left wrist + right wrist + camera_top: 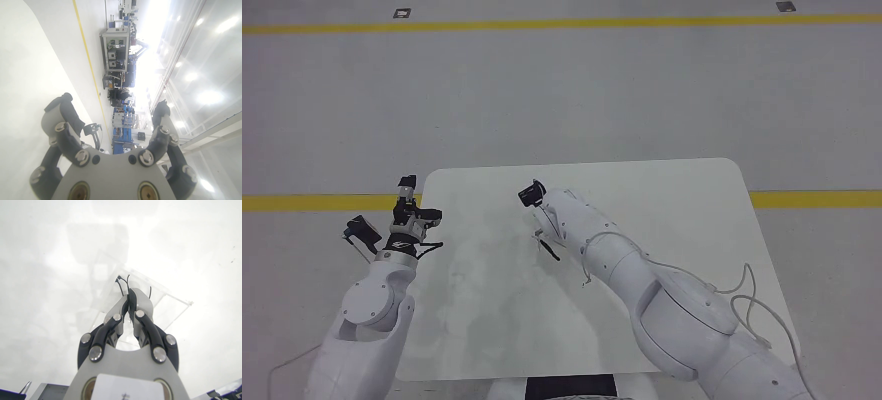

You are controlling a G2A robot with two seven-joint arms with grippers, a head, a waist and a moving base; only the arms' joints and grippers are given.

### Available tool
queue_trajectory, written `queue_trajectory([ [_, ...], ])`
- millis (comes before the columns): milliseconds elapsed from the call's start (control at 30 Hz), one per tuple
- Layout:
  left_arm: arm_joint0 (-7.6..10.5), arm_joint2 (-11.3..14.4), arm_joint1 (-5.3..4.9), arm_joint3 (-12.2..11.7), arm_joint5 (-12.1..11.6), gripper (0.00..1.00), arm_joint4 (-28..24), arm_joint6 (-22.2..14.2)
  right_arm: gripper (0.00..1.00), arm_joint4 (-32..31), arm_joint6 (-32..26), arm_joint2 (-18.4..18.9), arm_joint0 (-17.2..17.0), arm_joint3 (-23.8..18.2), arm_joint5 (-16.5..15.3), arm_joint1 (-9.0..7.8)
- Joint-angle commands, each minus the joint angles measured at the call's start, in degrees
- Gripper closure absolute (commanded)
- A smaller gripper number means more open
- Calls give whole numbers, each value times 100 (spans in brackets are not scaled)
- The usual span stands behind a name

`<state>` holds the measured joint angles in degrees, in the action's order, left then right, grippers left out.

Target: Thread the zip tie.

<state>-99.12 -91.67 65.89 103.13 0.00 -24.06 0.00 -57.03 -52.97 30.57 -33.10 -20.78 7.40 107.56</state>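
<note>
Overhead, the white rounded-corner table (662, 200) serves as the reference. The white-shelled right arm (612, 255) stretches from the table's near right corner to its middle, wrist bent so the tool points down at the surface. The left arm (372, 310) stands at the table's left edge with the black-and-silver left gripper (412, 205) raised just outside that edge, apparently parked to leave the middle free. From the left wrist, that gripper's black fingers (64, 106) are spread wide with nothing between them. They are aimed level along the table's edge toward the room beyond, so the gripper looks ready to receive rather than at work. From the right wrist, the right gripper (128, 294) hangs above the table's middle, its pads pressed together on a thin black plastic zip tie (128, 284). Black strands stick out past the tips, one ending in a small square head, directly over a clear acrylic open box (170, 295) resting on the table. Whether this is one tie bent over or several, I cannot tell. Pinching close to the ends likely keeps them stiff enough to steer the tail into the head.
</note>
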Motion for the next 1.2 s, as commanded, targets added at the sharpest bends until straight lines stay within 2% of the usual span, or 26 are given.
queue_trajectory([
  [0, 0, 0, 0, 0, 0, 0, 0, 0, 100, -11, -8, 19, 7, -4, -4, -3],
  [233, 0, 0, 0, 0, 0, 0, 0, 0, 100, -12, -83, 154, 114, -79, -2, -49],
  [567, 0, 0, 0, 0, 0, 0, 0, 0, 100, -49, -329, 358, 156, -314, -487, -223],
  [833, 0, 0, 0, 0, 0, 0, 0, 0, 100, -89, -383, 549, -4, -746, -800, -407],
  [1000, 0, 0, 0, 0, 0, 0, 0, 0, 100, -186, -388, 703, -128, -1067, -768, -549],
  [1167, 0, 0, 0, 0, 0, 0, 0, 0, 100, -386, -497, 880, -308, -1508, -547, -718],
])
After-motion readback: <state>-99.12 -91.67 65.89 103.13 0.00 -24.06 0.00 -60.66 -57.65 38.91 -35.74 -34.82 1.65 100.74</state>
